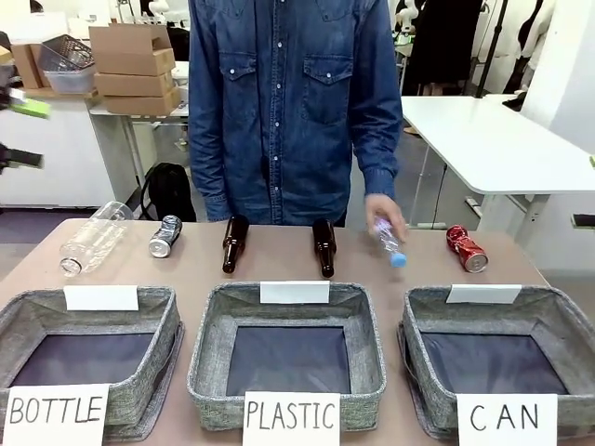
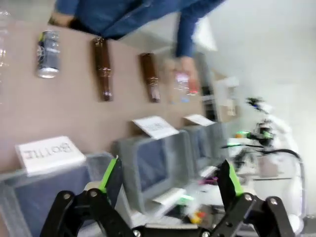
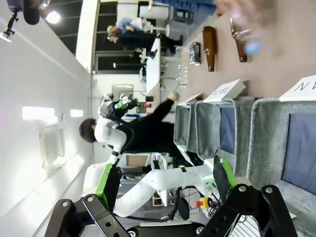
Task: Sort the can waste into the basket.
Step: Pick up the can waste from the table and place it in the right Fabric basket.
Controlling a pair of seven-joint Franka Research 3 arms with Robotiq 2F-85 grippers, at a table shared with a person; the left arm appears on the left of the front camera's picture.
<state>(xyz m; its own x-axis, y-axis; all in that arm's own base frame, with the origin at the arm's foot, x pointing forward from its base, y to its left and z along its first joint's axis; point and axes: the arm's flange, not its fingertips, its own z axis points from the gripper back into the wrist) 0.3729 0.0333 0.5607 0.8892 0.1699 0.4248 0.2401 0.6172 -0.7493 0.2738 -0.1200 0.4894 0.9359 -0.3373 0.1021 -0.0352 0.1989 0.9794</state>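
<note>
Reaching for the red can [image 1: 466, 249] risks hitting the person's hand [image 1: 384, 216] on the plastic bottle [image 1: 390, 242] nearby; left gripper [image 2: 169, 170] and right gripper [image 3: 165, 170] stand spread, empty.

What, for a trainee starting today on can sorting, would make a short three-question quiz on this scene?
1. True or false: the red can already lies inside the CAN basket.
2. How many brown glass bottles lie out? A one, B two, C four.
3. Fill in: the silver can lies just beyond the basket signed ___.
Key: 1 false; 2 B; 3 BOTTLE.
</note>
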